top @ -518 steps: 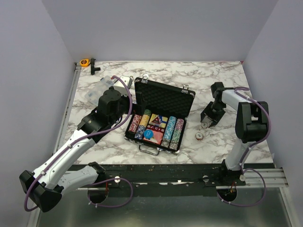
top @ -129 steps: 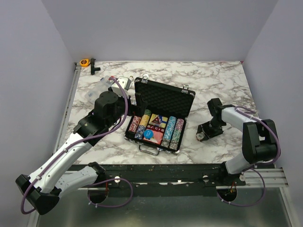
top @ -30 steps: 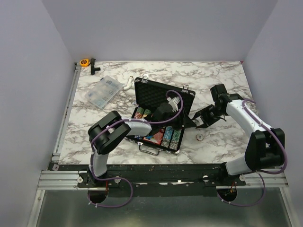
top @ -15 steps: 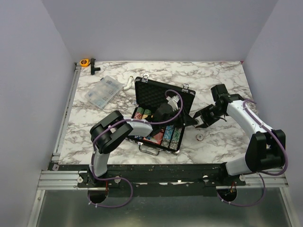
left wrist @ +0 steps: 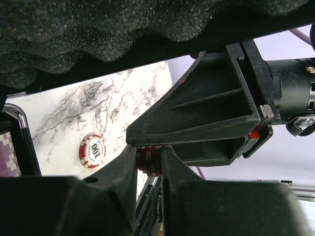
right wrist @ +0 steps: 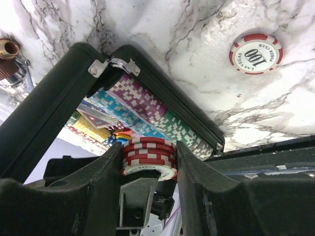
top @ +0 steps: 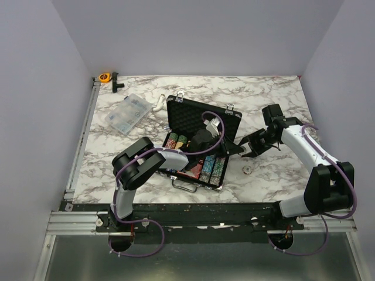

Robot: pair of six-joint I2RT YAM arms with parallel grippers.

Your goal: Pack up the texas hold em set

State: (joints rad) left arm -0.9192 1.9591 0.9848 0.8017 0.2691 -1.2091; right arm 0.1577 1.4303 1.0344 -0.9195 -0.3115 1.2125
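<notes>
The black briefcase (top: 202, 124) lies open mid-table, with rows of coloured chips (top: 212, 166) and a red deck in its tray. Just off its right end, my left gripper (top: 234, 147) and right gripper (top: 242, 150) meet over a short stack of red-and-white chips (right wrist: 149, 156). The right gripper (right wrist: 149, 158) is shut on the stack's rims. In the left wrist view, the left gripper (left wrist: 149, 158) presses the same stack (left wrist: 149, 161) from both sides. One loose red "100" chip (top: 248, 170) (left wrist: 92, 151) (right wrist: 256, 53) lies flat on the marble beside the case.
A clear compartment box (top: 126, 114) sits at the back left, with a white fitting (top: 158, 106) beside it. An orange tape measure (top: 105, 76) and a black part (top: 117, 85) lie in the far left corner. The foam-lined lid stands upright close above the left gripper.
The left gripper's jaws have narrowed onto the chip stack that the right gripper holds. Both arms have stayed almost where they were.
</notes>
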